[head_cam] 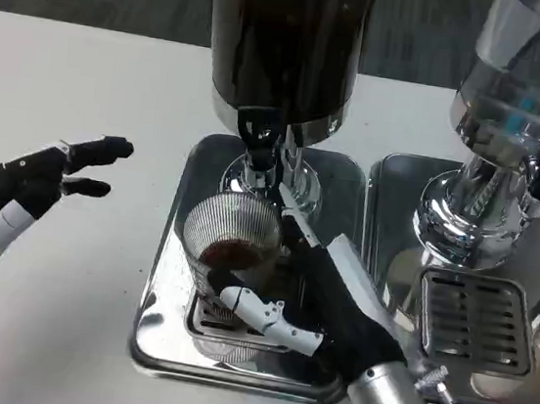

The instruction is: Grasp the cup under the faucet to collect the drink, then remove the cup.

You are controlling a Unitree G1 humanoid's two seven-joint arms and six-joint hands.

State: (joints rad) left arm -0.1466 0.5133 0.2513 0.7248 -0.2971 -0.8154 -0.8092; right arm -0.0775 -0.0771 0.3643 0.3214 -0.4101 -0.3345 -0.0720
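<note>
Main risk, as I judged it: the right robot hand (322, 302) reached openly around the ribbed glass cup (230, 246) from its right side only, w/ one finger across the front low down and others behind. A lift w/ any tilt could slop the drink or let the ribbed glass slip, and the cup sat close under the faucet (260, 140), so a straight-up pull might knock the rim against the spout. Sliding out toward the robot first looked safer. Also, if the tap was open (couldn't tell, no stream visible), removing the cup would put drips onto the drip tray (160, 332).

The left robot hand (30, 187) hung over the bench (67, 88) well left of the tray, fingers extended and apart, holding nothing, so no support for the cup from that side.

Containers: the cup stood on the tray grate directly below the faucet of the dark dispenser (285, 41), w/ only a little dark reddish-brown liquid in the bottom, i.e. far from full. That dispenser's tank looked filled w/ dark drink. The 2nd dispenser (521, 85) to the right had a clear tank; contents unclear. Its own tray (477, 321) carried no cup.
</note>
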